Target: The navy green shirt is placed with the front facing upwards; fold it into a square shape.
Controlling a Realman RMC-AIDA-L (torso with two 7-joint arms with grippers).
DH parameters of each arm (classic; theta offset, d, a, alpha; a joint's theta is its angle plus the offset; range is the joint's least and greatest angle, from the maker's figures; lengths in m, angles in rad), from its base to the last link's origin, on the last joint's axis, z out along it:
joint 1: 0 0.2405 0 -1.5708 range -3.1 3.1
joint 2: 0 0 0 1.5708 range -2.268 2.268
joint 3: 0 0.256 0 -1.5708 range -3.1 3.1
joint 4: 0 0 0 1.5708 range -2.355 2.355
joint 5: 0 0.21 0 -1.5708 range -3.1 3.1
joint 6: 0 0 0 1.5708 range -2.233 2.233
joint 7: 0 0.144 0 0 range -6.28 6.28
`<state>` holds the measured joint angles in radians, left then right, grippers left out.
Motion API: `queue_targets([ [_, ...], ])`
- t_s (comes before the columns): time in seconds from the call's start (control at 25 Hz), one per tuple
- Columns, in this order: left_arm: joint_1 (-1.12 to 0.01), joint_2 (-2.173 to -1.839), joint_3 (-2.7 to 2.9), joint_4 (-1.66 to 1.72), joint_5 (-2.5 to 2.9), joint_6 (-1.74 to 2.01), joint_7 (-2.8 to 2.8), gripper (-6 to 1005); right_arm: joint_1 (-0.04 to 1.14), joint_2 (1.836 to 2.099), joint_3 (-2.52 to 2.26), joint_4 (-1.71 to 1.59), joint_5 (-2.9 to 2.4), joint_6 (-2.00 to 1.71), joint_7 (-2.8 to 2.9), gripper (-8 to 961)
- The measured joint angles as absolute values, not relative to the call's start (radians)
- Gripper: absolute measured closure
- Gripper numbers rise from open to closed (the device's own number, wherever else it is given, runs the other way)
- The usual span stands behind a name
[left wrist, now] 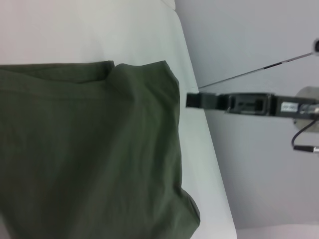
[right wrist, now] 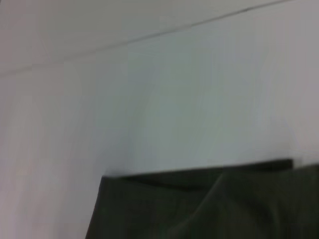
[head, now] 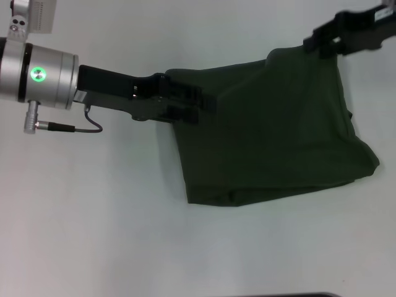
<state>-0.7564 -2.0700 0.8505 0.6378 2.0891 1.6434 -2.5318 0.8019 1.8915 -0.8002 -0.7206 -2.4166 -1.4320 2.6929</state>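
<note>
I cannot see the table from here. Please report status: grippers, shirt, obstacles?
Left gripper and right gripper each part open above the navy green shirt, holding nothing. Near edge on the white table. Nothing in the way.

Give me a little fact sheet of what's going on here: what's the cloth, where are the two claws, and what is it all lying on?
cloth: navy green shirt, partly folded, plain side showing
left gripper: part open above the shirt's left corner
right gripper: part open above the shirt's far right corner
surface: white table
fold state: not yet square, edges uneven
</note>
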Motion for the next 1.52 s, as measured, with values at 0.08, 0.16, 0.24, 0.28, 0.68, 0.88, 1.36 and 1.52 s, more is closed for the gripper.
queue_targets([
  [0.08, -0.758, -2.068, 0.849, 0.639, 2.089, 1.643, -2.534, 417, 0.804, 1.905, -0.819, -0.697, -2.433, -1.413, 2.689, 470],
  [0.16, -0.760, -2.067, 0.849, 0.639, 2.089, 1.643, -2.535, 417, 0.812, 1.915, -0.837, -0.678, -2.457, -1.384, 2.690, 470],
  [0.24, -0.762, -2.066, 0.848, 0.639, 2.089, 1.642, -2.536, 417, 0.818, 1.926, -0.852, -0.669, -2.484, -1.356, 2.695, 471],
  [0.28, -0.762, -2.066, 0.848, 0.639, 2.089, 1.642, -2.536, 417, 0.822, 1.932, -0.858, -0.669, -2.498, -1.347, 2.697, 471],
  [0.68, -0.755, -2.068, 0.847, 0.638, 2.090, 1.641, -2.536, 418, 0.841, 1.934, -0.843, -0.727, -2.493, -1.358, 2.712, 468],
  [0.88, -0.756, -2.061, 0.850, 0.637, 2.096, 1.640, -2.532, 418, 0.838, 1.911, -0.800, -0.775, -2.372, -1.431, 2.698, 467],
  [1.36, -0.785, -2.060, 0.991, 0.626, 2.256, 1.447, -2.567, 385, 0.779, 1.884, -0.731, -0.778, -2.228, -1.512, 2.615, 467],
  [1.52, -0.793, -2.060, 0.988, 0.621, 2.283, 1.428, -2.604, 295, 0.771, 1.884, -0.729, -0.775, -2.227, -1.519, 2.612, 467],
])
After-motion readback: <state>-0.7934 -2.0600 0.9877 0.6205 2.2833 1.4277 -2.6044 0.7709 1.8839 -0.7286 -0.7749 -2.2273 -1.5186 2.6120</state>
